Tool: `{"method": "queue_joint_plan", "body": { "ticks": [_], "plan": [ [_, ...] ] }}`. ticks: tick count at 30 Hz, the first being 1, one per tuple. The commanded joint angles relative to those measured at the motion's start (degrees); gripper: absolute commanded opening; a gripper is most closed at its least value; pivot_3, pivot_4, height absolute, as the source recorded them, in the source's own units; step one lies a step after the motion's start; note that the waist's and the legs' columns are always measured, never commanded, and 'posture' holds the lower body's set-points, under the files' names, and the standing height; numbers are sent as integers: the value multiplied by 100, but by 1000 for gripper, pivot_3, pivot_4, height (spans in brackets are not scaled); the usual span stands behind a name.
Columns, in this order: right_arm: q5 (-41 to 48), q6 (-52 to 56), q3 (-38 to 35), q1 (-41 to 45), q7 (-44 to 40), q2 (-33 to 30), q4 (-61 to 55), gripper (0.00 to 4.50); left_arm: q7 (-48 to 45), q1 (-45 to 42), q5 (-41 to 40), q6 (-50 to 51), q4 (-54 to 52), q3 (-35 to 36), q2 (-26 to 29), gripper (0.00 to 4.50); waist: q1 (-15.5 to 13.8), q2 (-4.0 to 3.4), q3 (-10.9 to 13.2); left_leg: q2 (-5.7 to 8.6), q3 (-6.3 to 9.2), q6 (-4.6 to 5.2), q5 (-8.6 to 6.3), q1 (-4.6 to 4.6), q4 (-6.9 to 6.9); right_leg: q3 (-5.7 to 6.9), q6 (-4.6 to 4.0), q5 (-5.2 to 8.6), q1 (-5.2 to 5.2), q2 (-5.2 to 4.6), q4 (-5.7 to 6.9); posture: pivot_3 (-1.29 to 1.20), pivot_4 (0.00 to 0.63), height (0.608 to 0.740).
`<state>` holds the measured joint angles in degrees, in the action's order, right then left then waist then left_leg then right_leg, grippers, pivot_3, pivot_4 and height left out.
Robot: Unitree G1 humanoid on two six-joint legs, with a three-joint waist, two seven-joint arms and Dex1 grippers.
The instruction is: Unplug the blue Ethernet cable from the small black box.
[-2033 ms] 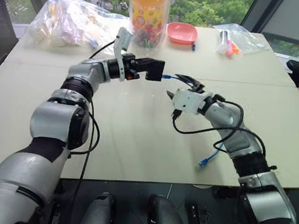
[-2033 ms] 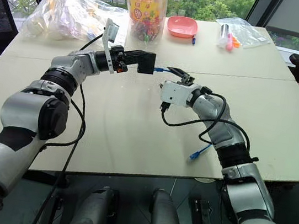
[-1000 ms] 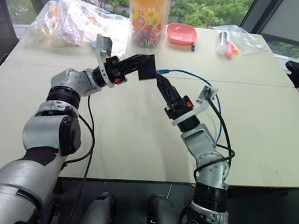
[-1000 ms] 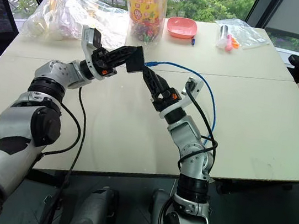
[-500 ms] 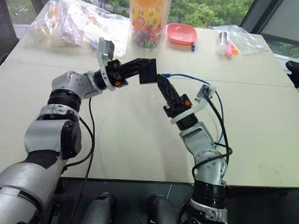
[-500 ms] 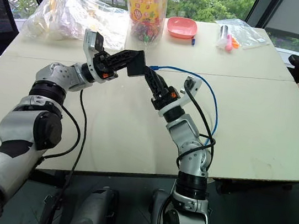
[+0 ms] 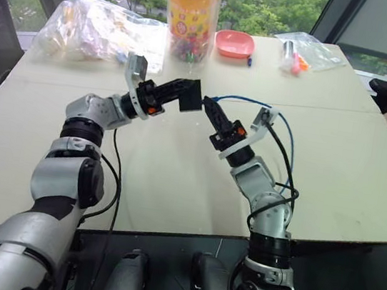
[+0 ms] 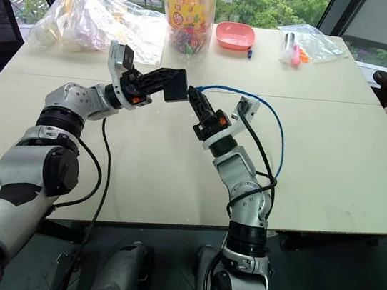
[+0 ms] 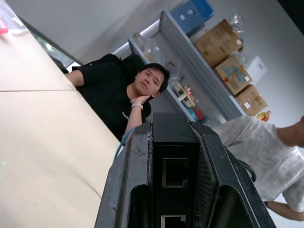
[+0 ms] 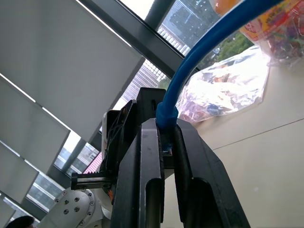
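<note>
Bracing the small black box (image 7: 190, 95) in my left pincer (image 7: 186, 95), my right pincer (image 7: 209, 108) clamps the blue Ethernet cable (image 7: 281, 124) at its plug, ready to pull.

Your robot's arms: silver-grey rounded shells joined by black bands. Loose black cables loop along each forearm. A white bracket sits at each wrist, with orange marks at the left wrist. Matte black fingers (image 10: 142, 185), scuffed at the edges.

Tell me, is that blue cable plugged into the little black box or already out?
Plugged in, it seems: the blue Ethernet cable runs to the small black box held by the left gripper; the right gripper pinches its plug end.
</note>
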<state>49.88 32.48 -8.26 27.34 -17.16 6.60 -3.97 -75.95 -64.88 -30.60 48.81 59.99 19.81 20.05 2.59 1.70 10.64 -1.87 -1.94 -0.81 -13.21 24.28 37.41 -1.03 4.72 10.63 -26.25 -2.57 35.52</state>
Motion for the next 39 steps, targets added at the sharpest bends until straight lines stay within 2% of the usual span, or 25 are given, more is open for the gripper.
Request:
{"method": "queue_joint_plan", "body": {
  "ticks": [1, 5, 10, 14, 18, 22, 25, 27, 29, 31, 32, 36, 39],
  "plan": [
    [23, -507, -977, 289, 262, -634, 261, 35, -148, -66, -88, 58, -168, 171, 823, 519, 4, 0, 0, 0, 0, 0, 0, 0, 0, 0, 0, 0, 0, 0, 0, 0, 150, 740],
    [67, -646, -1253, 515, 200, -1135, 678, 35, 25, -86, -206, 16, -9, 359, 1162, 519, -34, 0, 0, 3, 1, 0, 0, 3, -5, 3, 1, 1, 1, -8, -7, 0, 150, 740],
    [-42, -537, -1111, 672, 4, -1253, 806, 35, 184, -18, -219, -118, -223, 408, 1054, 519, -43, -4, -2, 3, 1, 0, 0, -2, -19, 8, 1, 1, 2, -6, -7, 0, 150, 740],
    [-670, -426, -830, 898, 151, -1691, 1289, 35, 1016, 335, 555, -1675, -914, -236, 536, 519, -26, -4, -2, 3, -3, 0, 0, 1, -4, 2, 0, 0, 3, -7, -5, 0, 150, 740],
    [-1466, -150, -643, 1450, 601, -2265, 2481, 35, 1864, 557, 978, -3077, -1399, -519, -73, 519, -56, -3, -2, 4, -13, 0, 0, 3, -4, -5, -1, 0, 0, -10, -7, 0, 150, 740],
    [-2114, -354, -506, 2011, 530, -2651, 3700, 35, 2513, 795, 1408, -4190, -1608, -854, -590, 519, -74, -4, -2, 4, -20, 0, 0, 2, -7, -12, 0, 0, -2, -8, -11, 0, 150, 740],
    [-2578, -952, -354, 2306, 169, -2830, 4600, 1205, 2964, 921, 1672, -4858, -1493, -1067, -980, 519, -59, -3, -2, 5, -25, 1, 0, 2, -11, -15, 1, -1, -4, -8, -17, 0, 150, 740],
    [-2757, -1189, -308, 2390, 7, -2869, 4943, 2231, 3131, 947, 1867, -5216, -1335, -1220, -1107, 519, -40, -3, -2, 5, -25, 1, -1, 2, -12, -15, 3, -2, -3, -7, -18, 0, 150, 740],
    [-2887, -1299, -266, 2342, -124, -2857, 4950, 3230, 3380, 892, 2084, -5648, -1045, -1340, -1202, 519, -24, -3, -2, 5, -24, 2, 0, 2, -12, -15, 7, -4, -2, -6, -20, 0, 150, 740],
    [-2937, -1088, -115, 2070, -378, -2847, 4444, 4222, 3640, 768, 2205, -5971, -670, -1379, -1308, 519, -16, -3, -2, 5, -24, 2, 0, 2, -12, -17, 8, -5, -4, -6, -19, 0, 150, 740],
    [-2918, -842, 25, 1782, -534, -2868, 3892, 4439, 3825, 691, 2252, -6111, -456, -1374, -1353, 519, -23, -3, -2, 5, -23, 2, -1, 0, -11, -17, 8, -5, -1, -5, -19, 0, 150, 740],
    [-2824, -141, 471, 660, -870, -2957, 1723, 4439, 4175, 508, 2391, -6475, 166, -1395, -1472, 519, -54, -3, -2, 6, -19, 3, -1, 6, -10, -14, 11, -5, -4, -6, -20, 0, 150, 740],
    [-2703, 114, 470, 48, -790, -2876, 563, 4439, 4312, 478, 2498, -6677, 519, -1438, -1562, 519, -72, -3, -2, 7, -17, 3, -2, 9, -7, -11, 12, -5, -3, -7, -21, 0, 150, 740]
  ]
}}
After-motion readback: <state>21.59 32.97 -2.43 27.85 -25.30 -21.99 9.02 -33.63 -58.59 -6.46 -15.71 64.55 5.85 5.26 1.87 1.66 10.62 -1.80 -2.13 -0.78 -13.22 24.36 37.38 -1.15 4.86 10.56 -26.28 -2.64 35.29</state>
